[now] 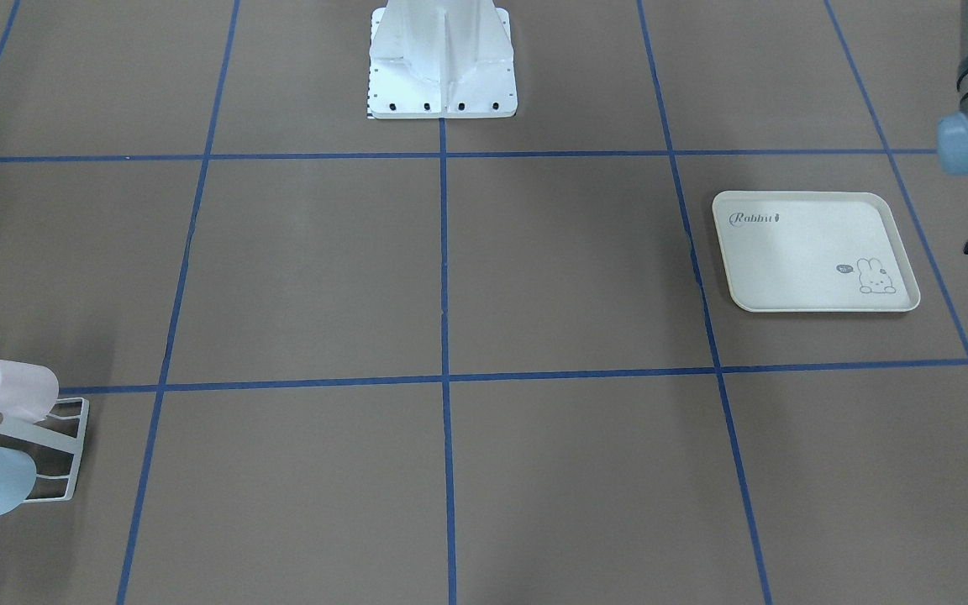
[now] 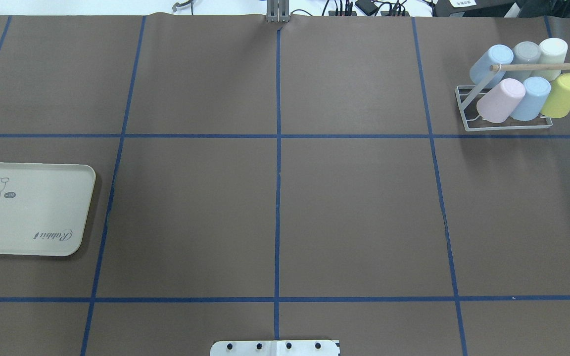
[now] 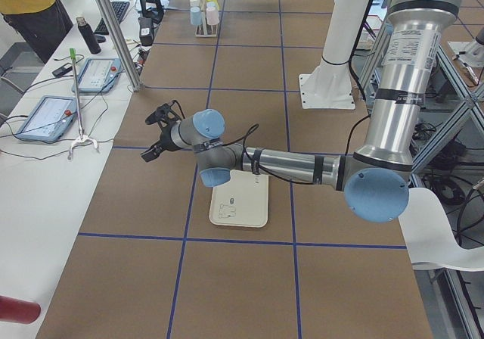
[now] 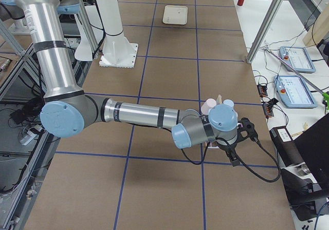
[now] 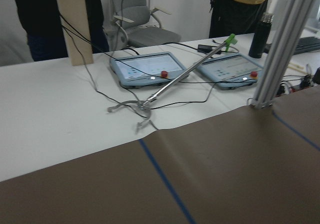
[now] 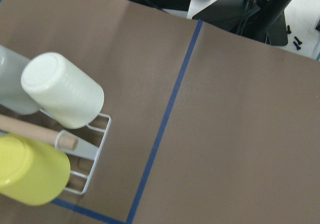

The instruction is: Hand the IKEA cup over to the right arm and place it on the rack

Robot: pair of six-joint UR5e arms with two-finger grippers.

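1. Overhead exterior view, nearest item: my base plate [image 2: 275, 347], bolted at the near edge of the table [image 2: 354, 212].
2. Tray [image 2: 27, 212]: cream, with a rabbit drawing, on my left side. It carries no cup.
3. Left arm [image 3: 291, 165]: the forearm stretches low over the tray, with the wrist beyond it toward the operators' edge. The left end effector [image 3: 155, 136] hangs above the table. It is wide open. Its wrist camera shows no cup.
4. Right arm [image 4: 139, 114]: the forearm is laid out long and low, with the wrist bent just beside the rack. The right end effector [image 4: 232, 155] is largely hidden behind the wrist, but it is wide open and holds nothing.
5. Rack [image 2: 507, 128]: white wire frame in the far right corner, with a wooden rod [image 2: 542, 65] across the top.
6. Cups: six, all on the rack, tilted with closed ends up.
   - Front row: pink cup [image 2: 500, 100], blue cup [image 2: 530, 98], yellow cup [image 2: 564, 95].
   - Back row: second blue cup [image 2: 490, 62], grey cup [image 2: 526, 52], cream cup [image 2: 552, 52].
   - I cannot tell which is the task's cup. I judge the placing done.
7. Handling, judged: light, stiff plastic with smooth walls that may slip, not fragile. Take it across the side wall near the closed end with a moderate squeeze.
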